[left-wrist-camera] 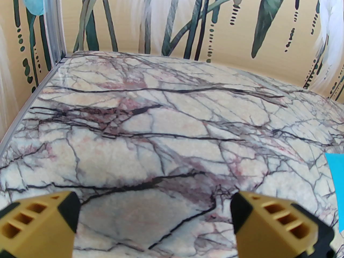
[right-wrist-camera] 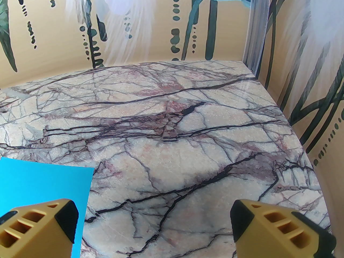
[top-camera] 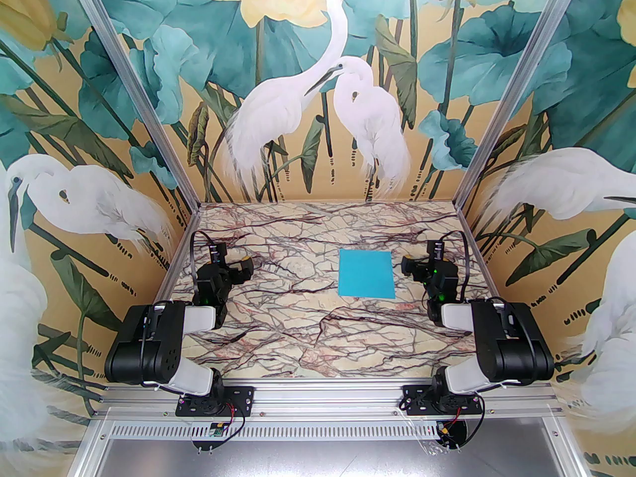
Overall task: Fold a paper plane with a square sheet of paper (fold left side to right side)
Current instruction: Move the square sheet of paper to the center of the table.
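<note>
From the top view I see the sheet (top-camera: 365, 273) whole: flat, unfolded, lying on the table (top-camera: 298, 326) right of centre, just beside the right gripper (top-camera: 408, 266) and well apart from the left gripper (top-camera: 244, 265). Being square, it has no long axis I can name; its edges run roughly along the table's edges, a touch skewed. My wrist views give only pieces of it. The left one catches a sliver at its right border, and the right one shows a far corner by the left fingertip (right-wrist-camera: 65, 219). What the wrist views add is the jaws. Both pairs stand wide apart, with nothing between them but bare marble.
</note>
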You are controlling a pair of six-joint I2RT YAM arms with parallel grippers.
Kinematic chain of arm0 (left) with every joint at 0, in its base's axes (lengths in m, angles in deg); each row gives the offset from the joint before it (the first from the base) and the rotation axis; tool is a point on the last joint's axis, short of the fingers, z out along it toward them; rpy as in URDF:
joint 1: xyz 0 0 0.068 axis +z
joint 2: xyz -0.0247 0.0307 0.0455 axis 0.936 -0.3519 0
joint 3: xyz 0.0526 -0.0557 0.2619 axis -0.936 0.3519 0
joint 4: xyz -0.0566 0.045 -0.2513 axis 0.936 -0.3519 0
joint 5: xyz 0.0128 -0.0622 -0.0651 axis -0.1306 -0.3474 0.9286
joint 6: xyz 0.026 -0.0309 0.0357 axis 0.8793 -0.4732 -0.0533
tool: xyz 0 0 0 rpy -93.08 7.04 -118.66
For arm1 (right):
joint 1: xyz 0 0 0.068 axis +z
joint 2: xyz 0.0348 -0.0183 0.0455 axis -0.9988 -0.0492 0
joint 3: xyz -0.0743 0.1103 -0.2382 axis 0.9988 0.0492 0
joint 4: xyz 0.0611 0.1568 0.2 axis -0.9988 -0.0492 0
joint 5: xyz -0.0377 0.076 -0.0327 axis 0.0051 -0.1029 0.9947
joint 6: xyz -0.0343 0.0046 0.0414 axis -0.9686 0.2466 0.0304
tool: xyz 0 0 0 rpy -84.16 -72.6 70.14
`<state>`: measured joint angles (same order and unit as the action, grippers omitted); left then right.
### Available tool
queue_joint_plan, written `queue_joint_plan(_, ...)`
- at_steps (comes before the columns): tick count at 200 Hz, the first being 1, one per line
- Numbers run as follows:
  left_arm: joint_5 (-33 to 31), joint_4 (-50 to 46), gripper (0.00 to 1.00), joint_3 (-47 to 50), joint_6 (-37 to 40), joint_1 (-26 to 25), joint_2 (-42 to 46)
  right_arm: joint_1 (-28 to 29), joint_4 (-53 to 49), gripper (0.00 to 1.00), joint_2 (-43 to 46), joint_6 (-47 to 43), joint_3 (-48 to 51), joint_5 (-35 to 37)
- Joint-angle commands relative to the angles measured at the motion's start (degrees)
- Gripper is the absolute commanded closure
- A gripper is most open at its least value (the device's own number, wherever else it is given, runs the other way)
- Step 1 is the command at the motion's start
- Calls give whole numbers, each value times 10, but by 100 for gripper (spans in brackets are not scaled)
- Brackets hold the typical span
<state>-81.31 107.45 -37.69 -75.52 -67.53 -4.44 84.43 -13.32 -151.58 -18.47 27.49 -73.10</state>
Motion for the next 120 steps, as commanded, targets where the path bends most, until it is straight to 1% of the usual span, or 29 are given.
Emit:
queue_joint_plan(1, 7, 16, 0, -12, -4, -2, -11, 1, 11, 1, -9, 1, -11, -1)
queue_joint_plan(120, 8, 13, 1, -14, -4, -2, -12, 0, 11, 1, -8, 2, -10, -2)
